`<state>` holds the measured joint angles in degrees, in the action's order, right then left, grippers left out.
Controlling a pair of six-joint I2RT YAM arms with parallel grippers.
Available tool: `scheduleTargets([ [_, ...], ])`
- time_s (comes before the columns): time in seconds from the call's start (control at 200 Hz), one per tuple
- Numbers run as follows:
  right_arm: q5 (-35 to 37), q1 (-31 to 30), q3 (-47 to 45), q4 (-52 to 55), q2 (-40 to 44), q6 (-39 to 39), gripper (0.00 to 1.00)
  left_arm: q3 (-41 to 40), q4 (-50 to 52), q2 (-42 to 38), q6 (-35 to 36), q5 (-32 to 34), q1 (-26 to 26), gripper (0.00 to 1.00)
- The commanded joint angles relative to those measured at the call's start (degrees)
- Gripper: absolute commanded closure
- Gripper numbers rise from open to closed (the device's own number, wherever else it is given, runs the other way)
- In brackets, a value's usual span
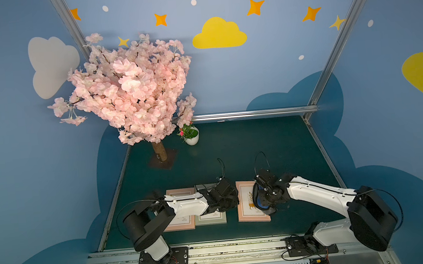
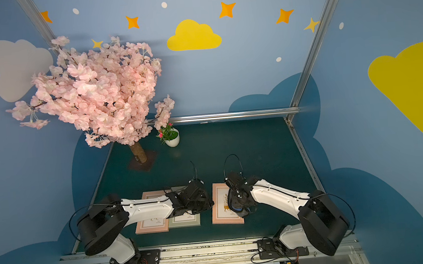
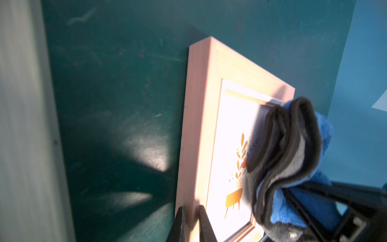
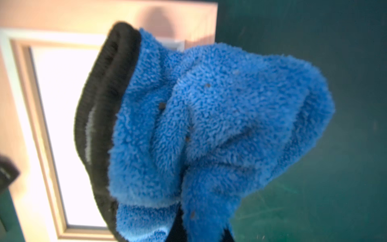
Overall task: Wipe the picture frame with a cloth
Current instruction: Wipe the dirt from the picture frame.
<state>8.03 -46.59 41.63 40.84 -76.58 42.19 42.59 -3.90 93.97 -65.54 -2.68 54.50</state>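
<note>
Near table (image 1: 258, 146) 6 o'clock edge: pink picture frame (image 1: 246, 213) lies flat, at 3 o'clock of grey frame (image 1: 211, 218), apart from it. Right gripper (image 4: 202, 232) clamped on bunched blue cloth (image 4: 209, 125). Cloth rests on picture frame's 3 o'clock side, partly over glass. Left gripper (image 3: 192, 225) fingers straddle picture frame's 9 o'clock rail; cannot tell whether they pinch it.

You run two matching arms: the left arm (image 1: 185, 208) and right arm (image 1: 315, 194) both wear glossy white shells dotted with small screws, set between bulky matt black joint housings. Thin black cables (image 1: 259, 152) loop off wrists and shoulders. The left gripper (image 3: 193, 225) and right gripper (image 4: 202, 230) have plain black fingers, and the black screwed base plates (image 1: 180, 255) trail red and black wires.
</note>
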Motion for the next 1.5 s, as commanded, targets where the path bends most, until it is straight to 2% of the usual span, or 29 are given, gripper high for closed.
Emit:
scheduleTargets([
  [0.0,-6.7,-3.4,-2.7,1.5,0.9,4.9,1.0,-1.8,8.6,2.3,0.9,2.2,0.0,0.82],
  [0.27,-6.5,-4.4,-7.2,1.6,5.3,6.9,1.0,-1.5,7.3,2.3,2.6,1.4,0.1,0.66],
  [0.42,-6.5,-4.4,-7.2,0.8,5.2,6.6,1.0,-3.0,1.9,1.6,3.0,-0.1,0.4,0.58],
  [0.551,-6.9,-4.4,-6.8,0.1,4.7,6.3,1.0,-2.1,-0.9,3.1,4.0,-1.8,0.4,0.56],
  [0.896,-5.5,-3.2,-5.6,-0.2,3.3,4.5,1.0,2.5,7.6,7.1,5.8,1.4,1.7,0.71],
  [1.086,-5.6,1.3,-1.2,-2.3,-0.5,0.1,1.0,2.8,11.4,6.9,6.4,4.0,2.5,0.79],
  [1.497,-6.4,10.2,11.3,-5.4,-13.8,-8.6,1.0,2.5,12.7,7.7,5.7,4.7,2.9,0.89],
])
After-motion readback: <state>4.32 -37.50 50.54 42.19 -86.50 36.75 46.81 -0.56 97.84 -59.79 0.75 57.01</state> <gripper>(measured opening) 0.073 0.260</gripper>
